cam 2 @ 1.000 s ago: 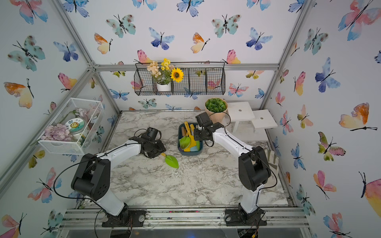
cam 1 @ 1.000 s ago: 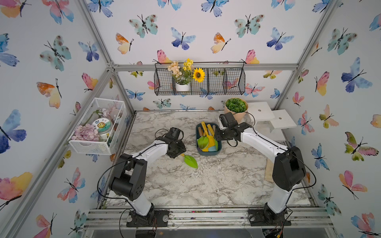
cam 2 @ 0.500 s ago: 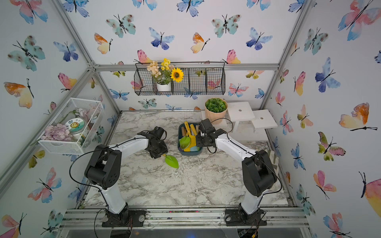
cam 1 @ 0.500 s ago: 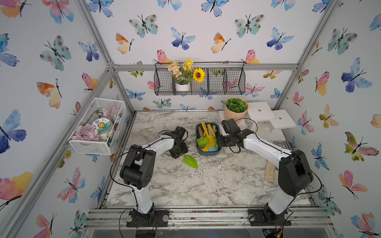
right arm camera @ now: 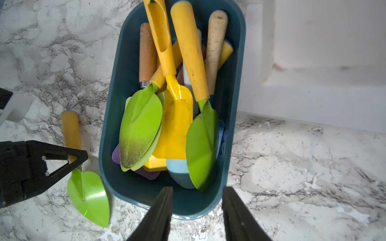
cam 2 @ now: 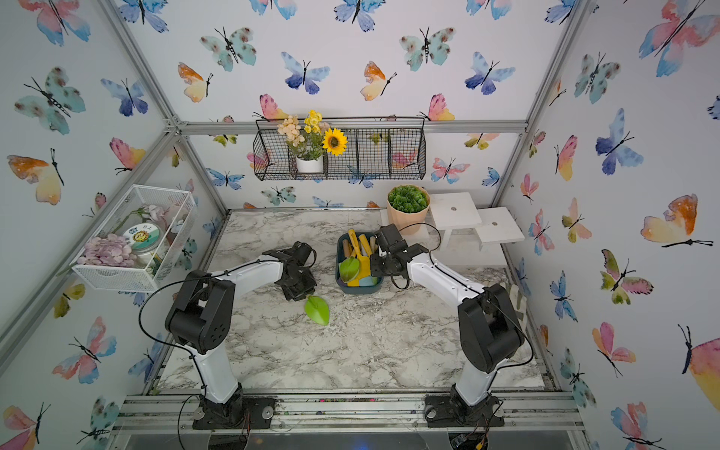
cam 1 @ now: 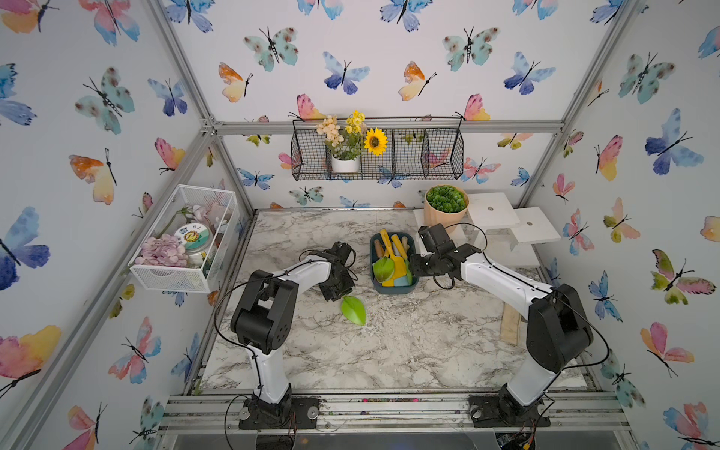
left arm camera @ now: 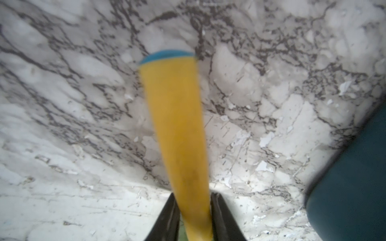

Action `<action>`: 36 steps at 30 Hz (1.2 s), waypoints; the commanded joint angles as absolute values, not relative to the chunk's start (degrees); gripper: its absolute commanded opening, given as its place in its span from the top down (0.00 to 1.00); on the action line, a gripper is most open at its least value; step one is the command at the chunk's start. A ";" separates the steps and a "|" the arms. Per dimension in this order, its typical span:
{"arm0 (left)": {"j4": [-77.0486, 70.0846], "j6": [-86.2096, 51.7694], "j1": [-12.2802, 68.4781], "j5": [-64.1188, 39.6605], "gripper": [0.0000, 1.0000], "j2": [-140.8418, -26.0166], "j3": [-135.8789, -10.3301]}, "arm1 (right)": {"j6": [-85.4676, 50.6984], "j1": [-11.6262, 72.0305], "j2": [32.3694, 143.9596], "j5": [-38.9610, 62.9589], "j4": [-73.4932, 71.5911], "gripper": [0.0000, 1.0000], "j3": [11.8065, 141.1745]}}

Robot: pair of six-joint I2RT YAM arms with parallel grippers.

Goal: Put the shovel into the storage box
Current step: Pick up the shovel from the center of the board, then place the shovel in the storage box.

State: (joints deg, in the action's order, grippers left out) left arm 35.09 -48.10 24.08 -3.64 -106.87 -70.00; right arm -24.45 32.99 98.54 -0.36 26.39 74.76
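A shovel [cam 1: 353,309] [cam 2: 317,309] with a green blade and yellow handle lies on the marble table, left of the storage box [cam 1: 393,290] [cam 2: 360,290]. My left gripper [cam 1: 339,288] [left arm camera: 193,196] is shut on the shovel's handle [left arm camera: 177,114], one finger pressed on each side. In the right wrist view the shovel's blade [right arm camera: 87,194] rests on the table beside the teal storage box [right arm camera: 110,125]. My right gripper [cam 1: 415,265] [right arm camera: 197,188] hangs open over the box's near end with nothing between its fingers.
Several other shovels and trowels [right arm camera: 177,116] fill the box. A potted plant [cam 1: 446,202] and white steps [cam 1: 491,210] stand behind it. A white mesh basket [cam 1: 183,241] hangs on the left wall and a black wire basket [cam 1: 378,156] on the back wall.
My left gripper's fingers have closed on the shovel's handle. The right gripper shifted slightly nearer the box's front end and has since held still.
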 commanded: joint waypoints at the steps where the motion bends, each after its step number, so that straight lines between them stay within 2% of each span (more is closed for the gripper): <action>1: 36.45 -47.77 24.23 -1.40 0.78 -105.71 -69.47 | -24.74 33.22 96.64 0.53 25.84 0.56 73.83; 10: 36.93 -45.51 24.50 -1.12 1.00 -102.12 -71.04 | -24.61 33.22 95.81 0.53 25.57 0.56 74.17; 23: 40.83 -39.80 27.22 -1.05 1.00 -102.68 -83.56 | -25.14 33.22 93.89 0.14 26.25 0.56 73.92; 36: 43.77 -36.34 30.75 -3.87 1.00 -113.73 -103.86 | -26.28 33.22 89.62 -2.01 27.42 0.55 70.10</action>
State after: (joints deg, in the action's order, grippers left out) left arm 41.50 -38.17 29.61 -2.04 -111.09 -99.92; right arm -25.56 32.99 91.44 -0.36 26.35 70.94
